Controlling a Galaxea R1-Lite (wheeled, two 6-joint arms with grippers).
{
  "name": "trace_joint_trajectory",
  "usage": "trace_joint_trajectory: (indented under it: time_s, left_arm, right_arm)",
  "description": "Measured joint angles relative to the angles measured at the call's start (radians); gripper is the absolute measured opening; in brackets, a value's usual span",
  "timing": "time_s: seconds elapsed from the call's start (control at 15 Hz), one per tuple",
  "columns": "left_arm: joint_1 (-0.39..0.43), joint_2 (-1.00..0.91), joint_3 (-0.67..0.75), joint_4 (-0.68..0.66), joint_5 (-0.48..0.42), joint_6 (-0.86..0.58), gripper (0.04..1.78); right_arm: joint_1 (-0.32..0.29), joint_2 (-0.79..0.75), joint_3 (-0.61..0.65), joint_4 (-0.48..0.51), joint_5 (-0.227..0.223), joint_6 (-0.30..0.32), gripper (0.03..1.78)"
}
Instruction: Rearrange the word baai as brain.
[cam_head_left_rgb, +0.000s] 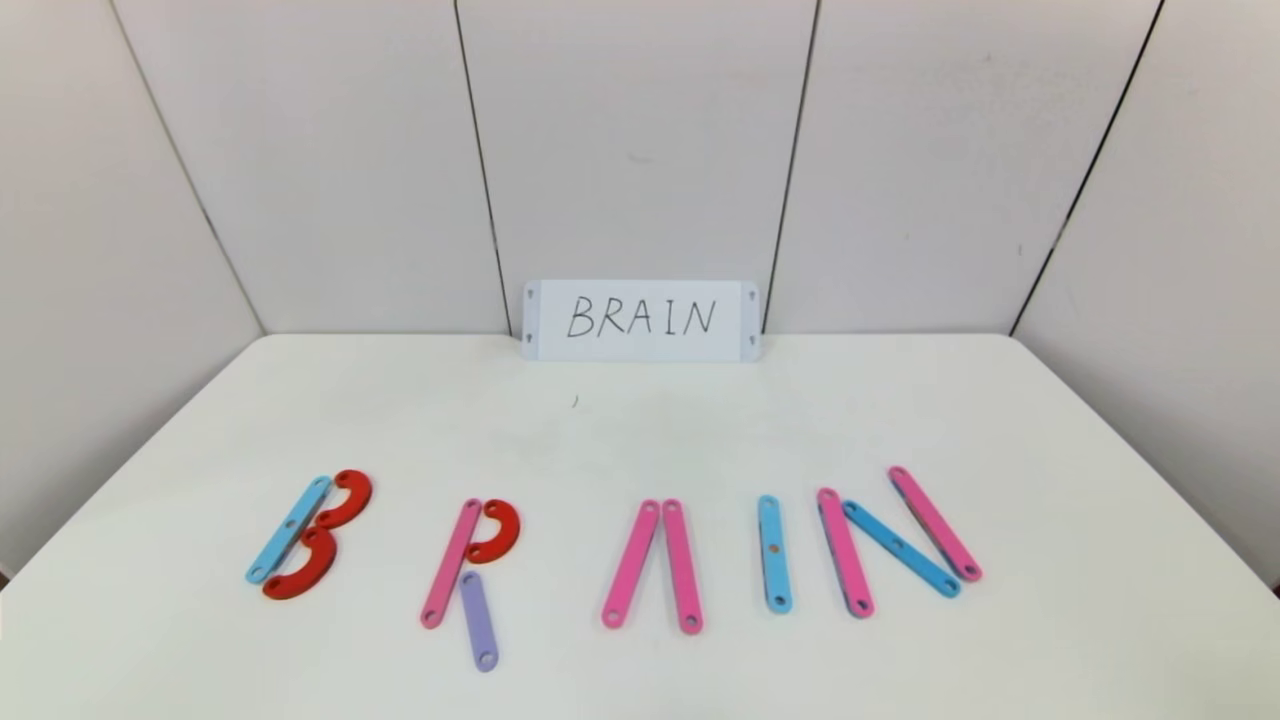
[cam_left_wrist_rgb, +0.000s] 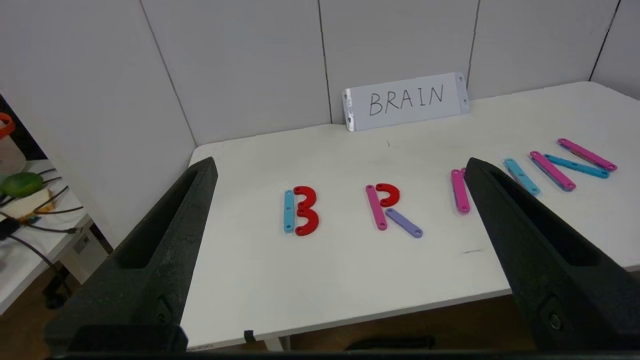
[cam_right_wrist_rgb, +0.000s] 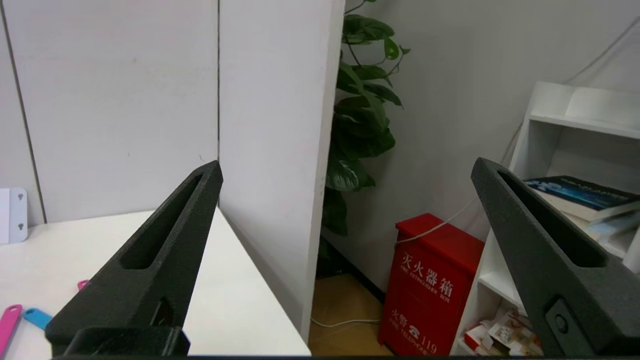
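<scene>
A row of letters lies across the near half of the white table. From left: a B of a blue bar and two red C pieces, an R of a pink bar, a red C and a purple bar, two pink bars leaning together at the top, a single blue bar, and an N of two pink bars with a blue diagonal. My left gripper is open and empty, back off the table's near edge. My right gripper is open and empty, off the table's right side. Neither shows in the head view.
A white card with handwritten BRAIN stands against the back wall. White partition panels enclose the table. In the right wrist view a plant, a red cabinet and a white shelf stand beyond the table.
</scene>
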Motion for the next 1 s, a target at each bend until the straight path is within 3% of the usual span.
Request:
trace_joint_trajectory:
  time_s: [0.27, 0.47, 0.67, 0.8, 1.0]
  left_arm:
    - [0.019, -0.092, 0.003, 0.086, -0.050, 0.008, 1.73]
    - [0.028, -0.183, 0.091, 0.106, -0.054, 0.011, 1.73]
    - [0.029, -0.250, 0.145, 0.040, -0.037, -0.049, 1.73]
    - [0.029, -0.267, 0.183, -0.059, -0.028, -0.112, 1.73]
    - [0.029, -0.274, 0.323, -0.261, 0.056, -0.205, 1.73]
  right_arm:
    - [0.002, -0.045, -0.015, 0.002, -0.009, 0.008, 1.74]
    - [0.001, -0.048, -0.018, 0.000, -0.001, 0.027, 1.74]
    - [0.003, -0.048, -0.004, -0.014, 0.063, 0.119, 1.74]
    - [0.003, -0.048, 0.039, -0.056, 0.137, 0.233, 1.74]
    - [0.003, -0.048, 0.204, -0.194, 0.164, 0.334, 1.74]
